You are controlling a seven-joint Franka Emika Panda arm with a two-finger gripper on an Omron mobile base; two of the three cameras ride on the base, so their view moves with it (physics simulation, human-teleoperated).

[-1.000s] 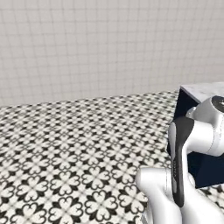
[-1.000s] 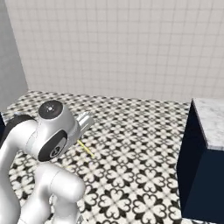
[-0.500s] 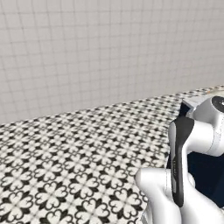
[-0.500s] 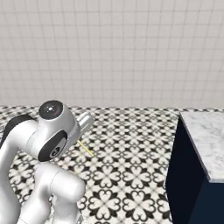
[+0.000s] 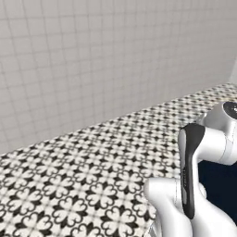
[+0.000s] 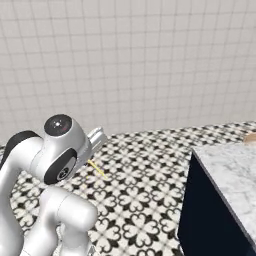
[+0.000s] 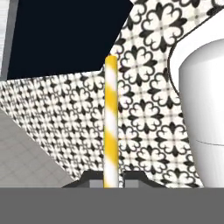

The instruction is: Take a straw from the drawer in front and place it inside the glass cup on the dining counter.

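**Base swung round, straw carried toward the dining counter**

Since the earlier frames the whole scene had shifted in both base views: the cameras had turned with the base, so the tiled wall slid across and the dining counter (image 6: 227, 175) came to sit larger at 4 o'clock in the right base view. The arm's folded pose looked much the same against that changing background.

In the hand view the straw (image 7: 111, 122), striped yellow and white, rose straight up from the gripper (image 7: 111, 177) at 6 o'clock. The jaws were pinching its lower end, one dark tip pressed on each side. Its free end reached up to the edge of a navy-blue panel (image 7: 65, 35) at 11 o'clock, seen over the black-and-white patterned floor (image 7: 148, 109).

In the right base view the straw (image 6: 96, 168) showed as a thin yellow sliver poking out below the hand at 7 o'clock, above the patterned floor. The dining counter's white, grey-veined marble top lay over its plain navy front, well apart from the straw. A small tan shape (image 6: 250, 138) sat at the counter's far edge at 3 o'clock, too cut off to identify.

In the left base view the white arm (image 5: 203, 152) stood at 4 o'clock before the pale tiled wall (image 5: 106, 55).
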